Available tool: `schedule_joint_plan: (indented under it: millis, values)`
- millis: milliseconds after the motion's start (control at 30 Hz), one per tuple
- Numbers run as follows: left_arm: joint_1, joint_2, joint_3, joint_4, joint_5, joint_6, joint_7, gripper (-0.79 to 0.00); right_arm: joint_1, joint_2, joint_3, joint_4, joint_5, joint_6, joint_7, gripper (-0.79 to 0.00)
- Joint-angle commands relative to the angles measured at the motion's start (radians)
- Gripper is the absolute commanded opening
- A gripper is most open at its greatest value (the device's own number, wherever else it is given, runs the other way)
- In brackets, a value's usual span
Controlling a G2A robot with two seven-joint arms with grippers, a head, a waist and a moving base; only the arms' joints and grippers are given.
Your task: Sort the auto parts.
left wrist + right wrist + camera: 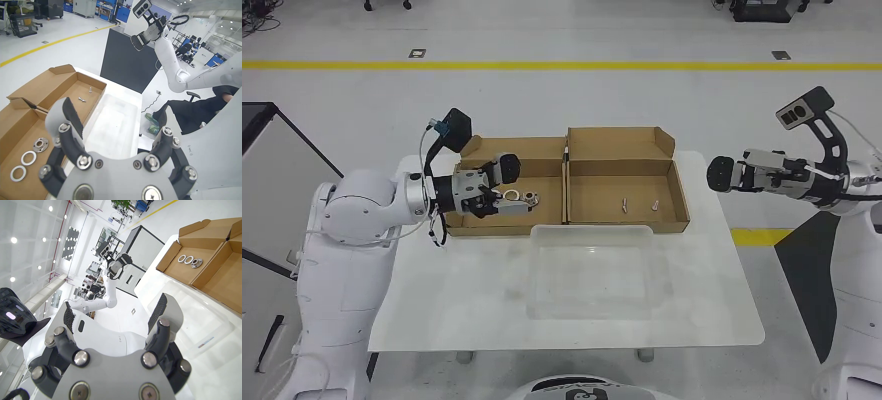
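Observation:
Two white washers (28, 158) (18, 173) and a metal flange (40, 144) lie on the floor of the left cardboard box (542, 150). My left gripper (500, 187) hovers open over that box, just beside the parts, with nothing between its fingers (71, 113). Three small bolts (625, 206) (654, 206) lie in the right cardboard box (672, 185). My right gripper (714, 173) hangs open and empty past the table's right edge, beyond the right box. From the right wrist the washers (185, 259) and the flange (197, 262) show far off.
A clear plastic bin (592, 270) stands in front of the two boxes near the table's middle, with nothing seen in it. The boxes' flaps stand up along the far side. Bare white tabletop (452, 300) lies left and right of the bin.

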State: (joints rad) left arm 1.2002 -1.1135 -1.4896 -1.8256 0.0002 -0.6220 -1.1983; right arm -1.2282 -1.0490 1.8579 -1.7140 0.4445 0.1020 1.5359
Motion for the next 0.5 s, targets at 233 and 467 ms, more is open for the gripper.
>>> schedule_joint_plan:
  millis: [233, 467]
  values:
    - [0.0, 0.0, 0.0, 0.0, 0.0, 0.0, 0.0, 0.0, 0.0, 0.0, 0.0, 0.0, 0.0, 0.0, 0.0, 0.0]
    - [0.0, 0.0, 0.0, 0.0, 0.0, 0.0, 0.0, 0.0, 0.0, 0.0, 0.0, 0.0, 0.0, 0.0, 0.0, -0.001]
